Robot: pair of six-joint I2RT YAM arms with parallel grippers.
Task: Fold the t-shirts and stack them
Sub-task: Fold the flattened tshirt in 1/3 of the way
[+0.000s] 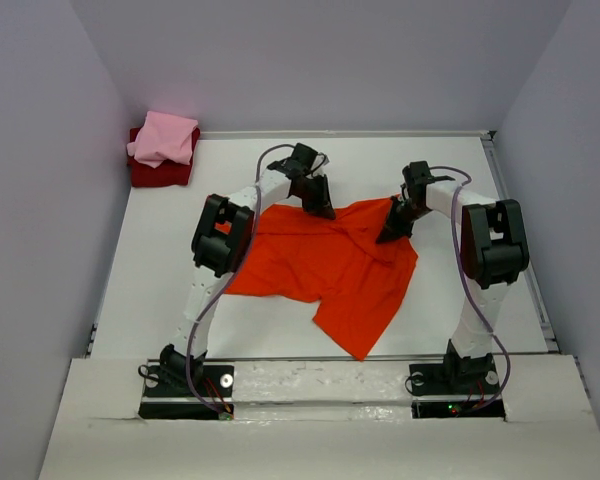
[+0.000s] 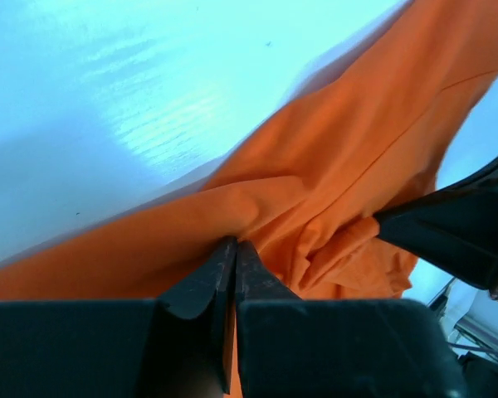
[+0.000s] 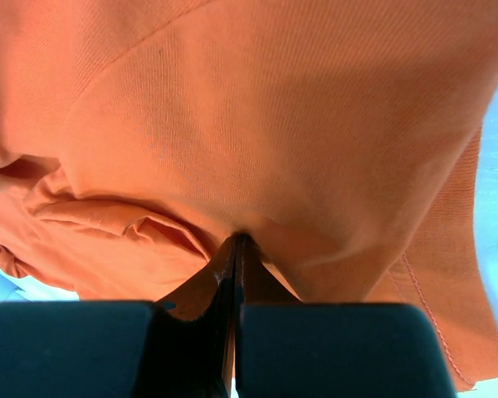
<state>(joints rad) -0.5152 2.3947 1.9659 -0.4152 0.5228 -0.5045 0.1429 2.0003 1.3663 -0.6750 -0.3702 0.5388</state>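
The bright orange-red t-shirt [image 1: 330,265] lies spread and rumpled on the white table [image 1: 155,270] between the two arms. My left gripper [image 1: 320,207] is shut on a fold at its far edge; in the left wrist view the jaws [image 2: 235,243] pinch orange cloth [image 2: 349,166]. My right gripper [image 1: 389,234] is shut on the shirt's far right part, and its jaws [image 3: 239,238] are buried in the fabric [image 3: 274,108]. A light pink t-shirt [image 1: 165,138], folded small, sits on a folded dark red t-shirt [image 1: 161,176] in the far left corner.
Grey walls [image 1: 50,200] close the table on the left, back and right. A thin rail [image 1: 520,230] runs along the right edge. The right arm's black gripper body [image 2: 461,236] shows at the right of the left wrist view, close to the left gripper.
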